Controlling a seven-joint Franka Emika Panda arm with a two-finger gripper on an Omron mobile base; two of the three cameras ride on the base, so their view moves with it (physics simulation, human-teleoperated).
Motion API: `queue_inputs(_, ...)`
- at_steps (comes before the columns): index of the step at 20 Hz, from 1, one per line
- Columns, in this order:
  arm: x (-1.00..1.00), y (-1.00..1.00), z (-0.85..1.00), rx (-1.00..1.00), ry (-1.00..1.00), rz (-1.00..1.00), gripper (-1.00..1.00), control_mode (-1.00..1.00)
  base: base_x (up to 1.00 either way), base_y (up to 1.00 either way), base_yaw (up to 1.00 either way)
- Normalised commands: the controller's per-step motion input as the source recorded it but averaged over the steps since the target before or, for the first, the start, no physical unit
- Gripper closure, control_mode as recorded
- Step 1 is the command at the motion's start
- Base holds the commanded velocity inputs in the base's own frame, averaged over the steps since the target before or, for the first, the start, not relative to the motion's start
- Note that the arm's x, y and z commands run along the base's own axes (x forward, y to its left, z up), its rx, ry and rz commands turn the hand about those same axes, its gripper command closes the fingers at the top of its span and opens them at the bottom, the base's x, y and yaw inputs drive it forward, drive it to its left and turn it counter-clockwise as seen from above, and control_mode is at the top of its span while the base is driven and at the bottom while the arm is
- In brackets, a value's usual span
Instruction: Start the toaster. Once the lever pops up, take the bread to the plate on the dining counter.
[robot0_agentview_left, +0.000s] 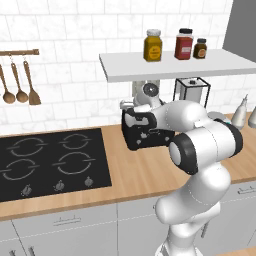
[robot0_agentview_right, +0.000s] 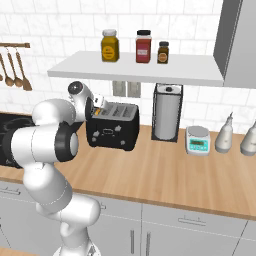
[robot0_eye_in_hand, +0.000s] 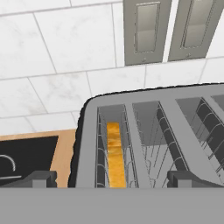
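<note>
The gripper (robot0_eye_in_hand: 107, 178) is held spread wide above the toaster (robot0_agentview_right: 113, 126), the bread (robot0_eye_in_hand: 115, 154) seated in the slot at about 12 o'clock from its tips. The lever is already down on the toaster's front, so no press is needed, only waiting for the bread to pop up.

We face a white tiled wall (robot0_agentview_right: 210, 107) above a wood worktop (robot0_agentview_right: 165, 167); grey cabinets (robot0_agentview_right: 180, 232) run below, a white shelf (robot0_agentview_right: 135, 70) hangs above.
</note>
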Motion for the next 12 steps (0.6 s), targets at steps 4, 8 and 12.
queue_inputs(4, 0.00, 0.00, 0.00, 0.00, 0.00, 0.00, -1.00, -1.00, 0.00, 0.00, 0.00)
queue_inputs(8, 0.00, 0.00, 0.00, 0.00, 0.00, 0.00, -1.00, -1.00, 0.00, 0.00, 0.00)
queue_inputs(12, 0.00, 0.00, 0.00, 0.00, 0.00, 0.00, -1.00, -1.00, 0.00, 0.00, 0.00)
